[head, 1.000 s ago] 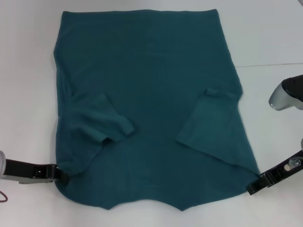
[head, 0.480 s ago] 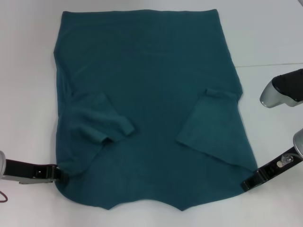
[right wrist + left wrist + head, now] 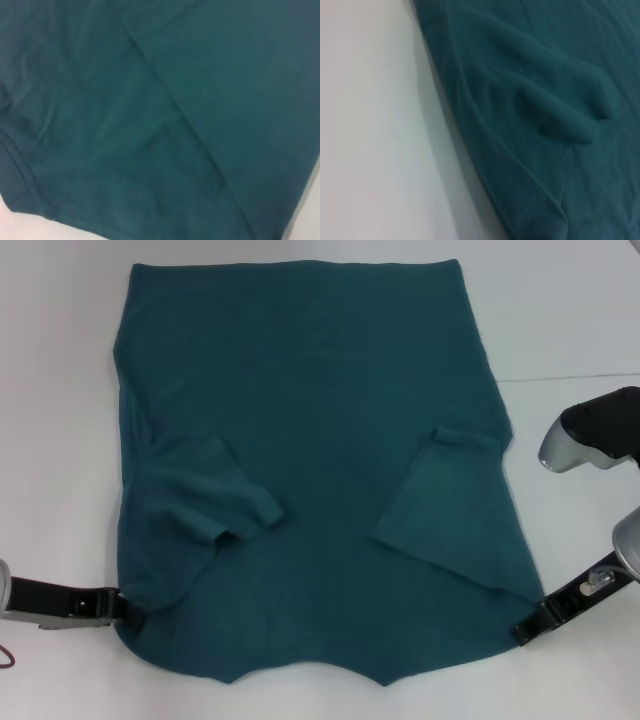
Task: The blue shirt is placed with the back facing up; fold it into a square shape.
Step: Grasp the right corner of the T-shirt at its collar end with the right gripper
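**Both grippers at the near corners of a half-folded shirt**

We see the blue shirt [image 3: 320,460] lying flat on the white table [image 3: 580,320], plain side up, filling most of the head view, with the wavy neck edge nearest the robot. Both short sleeves are folded inward onto the body: the left sleeve [image 3: 215,495] sits rumpled, the right sleeve [image 3: 445,505] lies smooth with a sharp diagonal crease. The left gripper [image 3: 128,606] reaches in low from the side and meets the near left corner of the cloth; we cannot tell how its jaws stand. The right gripper [image 3: 522,630] comes in at a slant and touches the near right corner, and its jaws are likewise too small to judge. In the left wrist view, the shirt's edge [image 3: 470,150] curves beside bare table. The right wrist view is almost filled with fabric crossed by a fold line [image 3: 190,120].
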{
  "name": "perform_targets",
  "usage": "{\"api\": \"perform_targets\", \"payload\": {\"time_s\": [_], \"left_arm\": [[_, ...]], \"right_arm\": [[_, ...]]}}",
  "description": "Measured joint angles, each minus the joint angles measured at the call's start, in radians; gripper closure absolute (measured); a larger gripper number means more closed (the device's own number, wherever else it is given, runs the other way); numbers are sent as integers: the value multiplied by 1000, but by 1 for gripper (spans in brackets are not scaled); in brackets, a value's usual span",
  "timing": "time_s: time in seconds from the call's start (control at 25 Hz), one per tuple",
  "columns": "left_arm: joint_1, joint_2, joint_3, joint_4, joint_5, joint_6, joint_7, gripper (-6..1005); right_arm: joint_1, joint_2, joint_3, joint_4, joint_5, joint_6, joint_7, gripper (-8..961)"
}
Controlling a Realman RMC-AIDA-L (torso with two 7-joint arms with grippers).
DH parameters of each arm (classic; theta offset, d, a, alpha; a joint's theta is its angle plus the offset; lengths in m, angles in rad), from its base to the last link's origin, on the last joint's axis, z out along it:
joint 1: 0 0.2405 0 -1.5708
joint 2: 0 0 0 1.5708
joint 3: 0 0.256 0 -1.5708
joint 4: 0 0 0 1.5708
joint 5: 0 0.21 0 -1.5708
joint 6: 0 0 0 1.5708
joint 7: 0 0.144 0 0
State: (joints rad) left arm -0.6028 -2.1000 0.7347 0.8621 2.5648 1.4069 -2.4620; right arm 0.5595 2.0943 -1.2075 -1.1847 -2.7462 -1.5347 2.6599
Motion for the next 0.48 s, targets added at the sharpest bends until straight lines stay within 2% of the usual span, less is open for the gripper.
{"api": "perform_targets", "payload": {"time_s": [0.48], "left_arm": [[0,2,0,3,-5,0,0,955]], "right_arm": [[18,3,-23,39,9,23,-3,294]]}}
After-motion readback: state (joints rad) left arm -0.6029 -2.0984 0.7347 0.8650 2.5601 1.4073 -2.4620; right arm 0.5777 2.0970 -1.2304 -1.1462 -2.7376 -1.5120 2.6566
